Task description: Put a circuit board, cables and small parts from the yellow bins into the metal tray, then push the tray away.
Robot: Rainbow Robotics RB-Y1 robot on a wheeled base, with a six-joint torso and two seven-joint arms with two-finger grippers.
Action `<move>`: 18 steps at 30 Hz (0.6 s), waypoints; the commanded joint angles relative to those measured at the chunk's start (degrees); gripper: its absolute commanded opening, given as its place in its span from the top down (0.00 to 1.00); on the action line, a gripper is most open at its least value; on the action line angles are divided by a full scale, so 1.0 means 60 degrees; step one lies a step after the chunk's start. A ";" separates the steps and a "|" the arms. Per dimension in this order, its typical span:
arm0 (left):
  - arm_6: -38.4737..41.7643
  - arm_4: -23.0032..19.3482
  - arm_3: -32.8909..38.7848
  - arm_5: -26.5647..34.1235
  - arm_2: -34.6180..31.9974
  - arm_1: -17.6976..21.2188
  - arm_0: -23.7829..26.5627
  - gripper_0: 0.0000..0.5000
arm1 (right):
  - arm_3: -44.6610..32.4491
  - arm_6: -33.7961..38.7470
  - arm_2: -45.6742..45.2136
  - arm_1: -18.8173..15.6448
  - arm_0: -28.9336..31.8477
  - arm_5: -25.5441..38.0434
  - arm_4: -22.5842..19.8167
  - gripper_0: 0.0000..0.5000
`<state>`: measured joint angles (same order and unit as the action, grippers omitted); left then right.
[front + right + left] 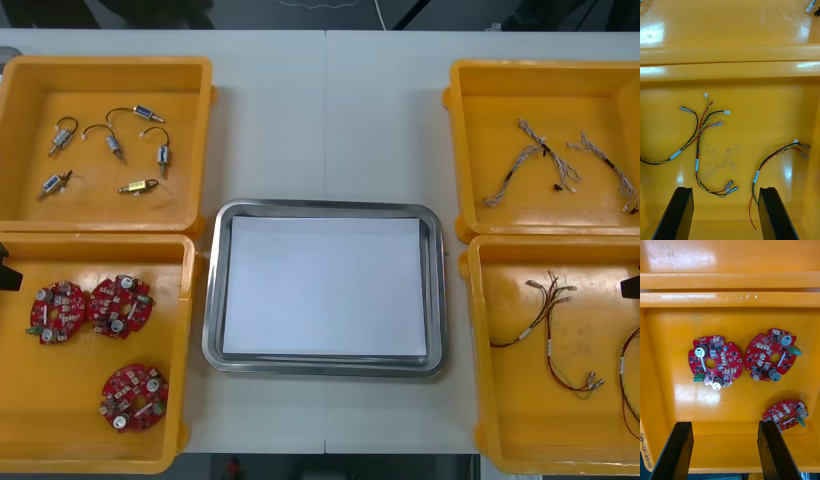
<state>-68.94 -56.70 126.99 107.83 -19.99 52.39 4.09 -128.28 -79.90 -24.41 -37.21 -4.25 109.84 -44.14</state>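
Four bins, two per side, tray (212, 300) between them on the table (330, 120), white inside.
- far-left bin (105, 90): six parts (112, 146), spread out, each with a short wire tail
- near-left bin (60, 400): three boards (120, 306). Two sit side by side and touching, the third is apart, nearer the robot
- far-right bin (500, 100): blue-white cables (545, 150), two bundles
- near-right bin (500, 400): red-yellow cables (548, 345), loosely crossed

Left gripper (724, 423) hangs over the near-left bin, fingers wide apart, holding nothing. The pair of boards lies beyond the tips, and the third board is just past one finger, close to the bin wall.
Right gripper (726, 188) is over the near-right bin, also spread wide with nothing between the fingers. Two crossed cables lie ahead of it and a third by the other finger.

Cut off or unclear:
- In the front view one red-yellow cable runs off the right edge.
- A dark tip pokes in at each side edge of the front view; can't tell what they are.
- Sticker (644, 450) on the near-left bin wall, text not readable.
- Connector ends in the far-right bin are clipped at the corner of the right wrist view.
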 commanded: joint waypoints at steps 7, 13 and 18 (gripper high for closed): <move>-0.0375 -0.0058 0.0222 -0.0085 -0.0272 0.0233 -0.0111 0.00 | -0.0066 0.0338 -0.0136 -0.0360 0.0166 0.0027 -0.0069 0.00; -0.0375 -0.0058 0.0222 -0.0085 -0.0272 0.0233 -0.0111 0.00 | -0.0066 0.0338 -0.0136 -0.0360 0.0166 0.0027 -0.0069 0.00; -0.0375 -0.0058 0.0222 -0.0085 -0.0272 0.0233 -0.0111 0.00 | -0.0066 0.0338 -0.0136 -0.0360 0.0166 0.0027 -0.0069 0.00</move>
<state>-68.94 -56.70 126.99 107.83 -19.99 52.39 4.09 -128.28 -79.90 -24.41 -37.21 -4.25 109.84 -44.14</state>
